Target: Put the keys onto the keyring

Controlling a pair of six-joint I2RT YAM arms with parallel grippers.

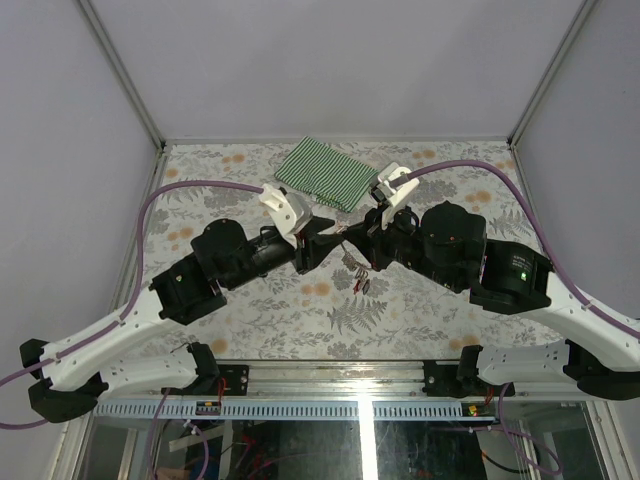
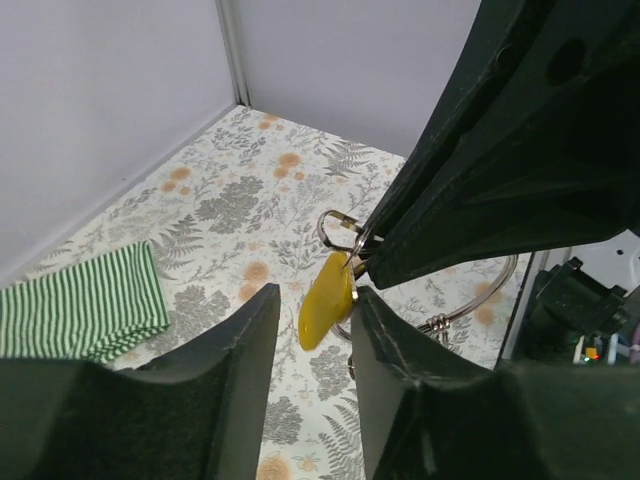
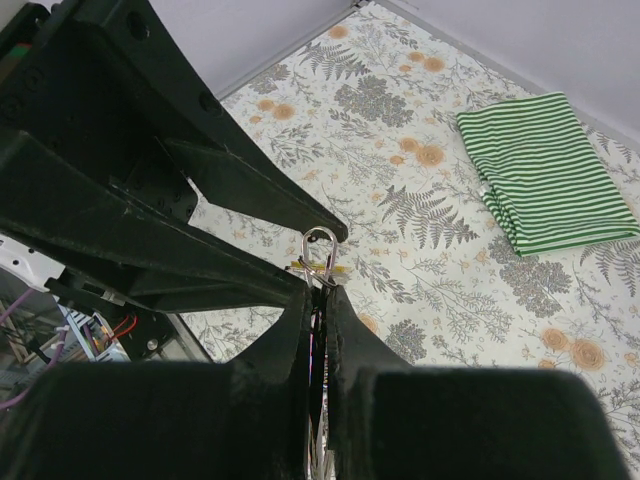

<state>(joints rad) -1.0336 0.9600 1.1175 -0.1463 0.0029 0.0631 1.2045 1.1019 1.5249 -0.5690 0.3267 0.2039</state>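
Pinching keyring [image 3: 320, 243] in right fingers [image 3: 285, 350]; yellow-tagged key [image 2: 325, 300] hanging.

Bright, even, diffuse light; soft faint shadows; close-up left gripper [image 2: 315, 300] dark, slightly blurred

Keyring [image 3: 318, 243]: thin bright metal wire, polished, catches glints. Yellow key tag [image 2: 325, 305]: smooth glossy plastic. Left tool [image 2: 313, 300] and right tool [image 3: 320, 292]: black plastic, matt, faintly grainy, edges a bit scuffed. Cloth [image 1: 328, 172]: green-white striped woven fabric, matt, soft-looking. Surface [image 1: 250, 310]: floral-print covering, flat low-sheen finish. Arm cables [image 1: 200, 185]: purple sheath, smooth, slight gloss.
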